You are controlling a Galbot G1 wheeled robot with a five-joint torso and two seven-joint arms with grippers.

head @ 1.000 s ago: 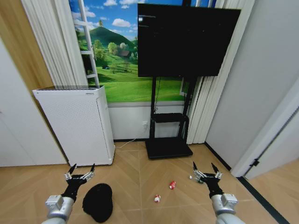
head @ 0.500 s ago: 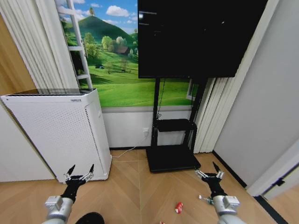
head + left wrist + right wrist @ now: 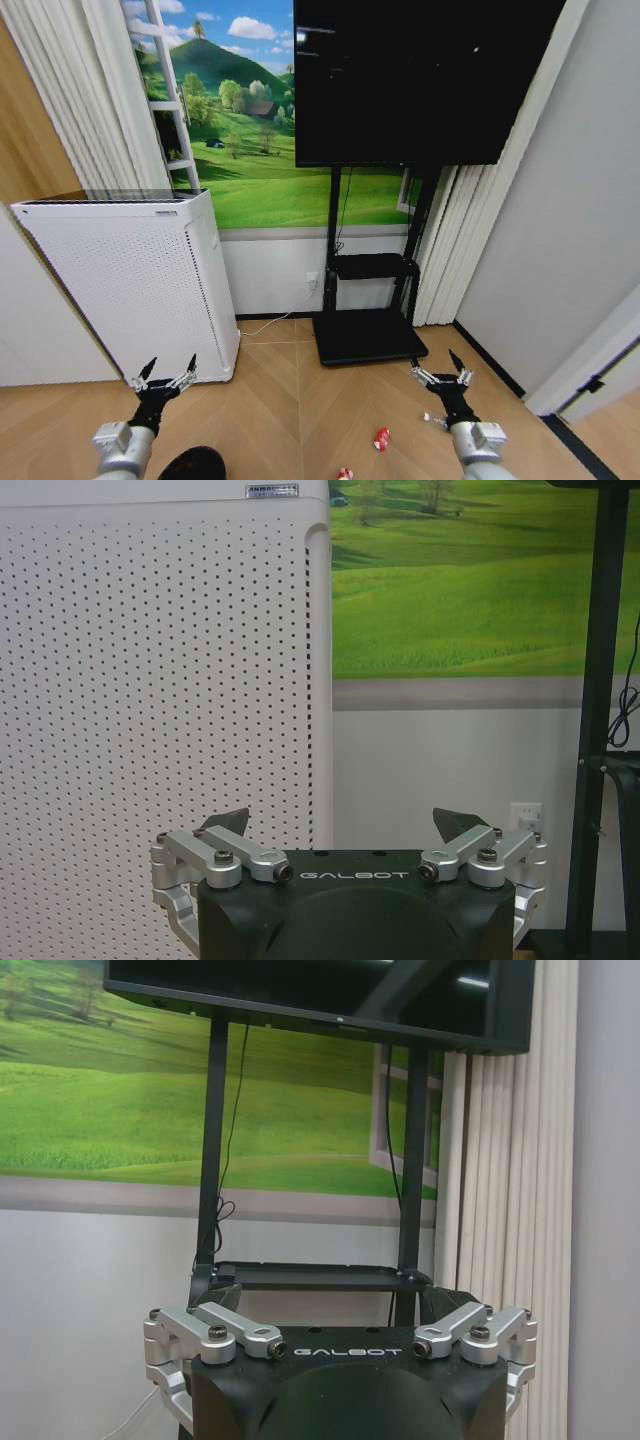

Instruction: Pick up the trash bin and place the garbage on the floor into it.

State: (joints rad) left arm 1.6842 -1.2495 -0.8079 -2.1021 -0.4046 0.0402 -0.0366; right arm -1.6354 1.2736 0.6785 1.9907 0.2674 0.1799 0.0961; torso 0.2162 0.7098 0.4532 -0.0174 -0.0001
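Note:
The black trash bin is cut off by the lower edge of the head view, just right of my left arm. On the floor lies the garbage: a crushed red-and-white can, a small white-and-red piece at the lower edge, and a pale piece partly behind my right gripper. My left gripper is open and empty, held low in front of the white appliance. My right gripper is also open and empty, above the floor near the can.
A tall white perforated appliance stands at the left against the wall. A black TV on a black stand sits straight ahead. White curtains and a grey wall close the right side.
The camera has moved closer and tilted up, so the bin and garbage have slid to the bottom edge. Both grippers stay open, held low in the same pose.

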